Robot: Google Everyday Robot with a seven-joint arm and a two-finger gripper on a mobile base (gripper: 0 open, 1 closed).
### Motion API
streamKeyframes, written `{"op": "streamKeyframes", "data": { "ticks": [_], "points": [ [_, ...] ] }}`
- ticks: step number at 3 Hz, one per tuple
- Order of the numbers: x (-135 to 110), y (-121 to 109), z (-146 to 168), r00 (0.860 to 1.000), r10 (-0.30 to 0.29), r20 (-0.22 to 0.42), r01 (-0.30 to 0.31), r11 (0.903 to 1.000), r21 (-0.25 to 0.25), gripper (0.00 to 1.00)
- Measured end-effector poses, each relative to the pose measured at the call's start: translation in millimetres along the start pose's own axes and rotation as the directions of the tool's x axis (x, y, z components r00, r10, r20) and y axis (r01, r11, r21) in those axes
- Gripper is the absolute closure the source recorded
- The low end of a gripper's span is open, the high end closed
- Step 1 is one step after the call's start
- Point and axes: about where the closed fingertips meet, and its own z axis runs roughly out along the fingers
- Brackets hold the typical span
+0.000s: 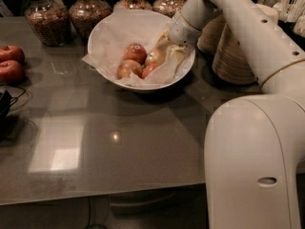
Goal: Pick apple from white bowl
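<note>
The white bowl (102,32), lined with crinkled white paper, stands at the back middle of the grey table. It holds a pale yellow-tan apple (156,56), a redder apple (135,52) to its left and a tan-and-red apple (127,68) in front. My gripper (167,47) reaches down into the bowl's right side from the white arm (238,18). It sits right against the pale apple, among the paper folds. I cannot tell whether it has hold of the apple.
Two deep-red apples (10,63) lie at the table's left edge. Glass jars (44,15) of grain stand behind the bowl. Stacked tan disposable bowls (238,56) stand to its right. My white base (255,166) fills the lower right. A dark cable (7,109) lies at the left.
</note>
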Motion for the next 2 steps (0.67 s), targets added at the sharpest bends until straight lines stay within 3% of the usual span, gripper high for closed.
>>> {"op": "streamKeyframes", "data": {
  "ticks": [1, 2],
  "points": [
    [0.0, 0.0, 0.0, 1.000, 0.000, 0.000, 0.000, 1.0000, 0.000, 1.00],
    [0.0, 0.0, 0.0, 1.000, 0.000, 0.000, 0.000, 1.0000, 0.000, 1.00]
  ]
}}
